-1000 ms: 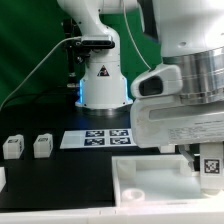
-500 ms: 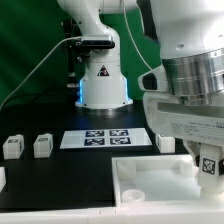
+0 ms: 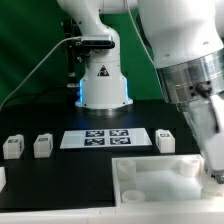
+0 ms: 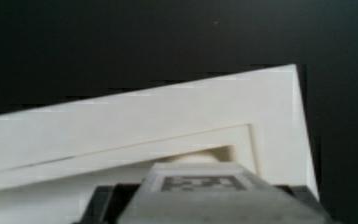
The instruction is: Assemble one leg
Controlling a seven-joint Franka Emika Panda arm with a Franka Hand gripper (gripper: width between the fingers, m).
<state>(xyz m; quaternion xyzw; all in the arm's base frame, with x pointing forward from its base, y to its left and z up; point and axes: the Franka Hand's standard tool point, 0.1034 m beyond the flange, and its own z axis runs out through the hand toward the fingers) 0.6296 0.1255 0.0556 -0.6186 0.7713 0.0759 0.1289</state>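
Note:
In the wrist view a leg [image 4: 204, 186], a white block with a marker tag on the face toward the camera, sits between my dark fingers [image 4: 105, 203]. My gripper [image 4: 202, 208] is shut on it. It stands in a corner of the large white tray-like part [image 4: 140, 125]. In the exterior view my gripper [image 3: 214, 163] is blurred at the right edge over that part [image 3: 150, 178], and the held leg is hidden there. Three loose legs lie on the table: two on the exterior view's left [image 3: 12, 147] [image 3: 42, 146] and one by the part's far edge [image 3: 165, 140].
The marker board [image 3: 105, 138] lies between the robot base [image 3: 102, 82] and the tray-like part. Another white piece [image 3: 2, 178] shows partly at the exterior view's left edge. The table surface is black.
My wrist has turned and shifted toward the exterior view's right. The held leg's tag, visible at the lower right before, no longer shows in the exterior view.

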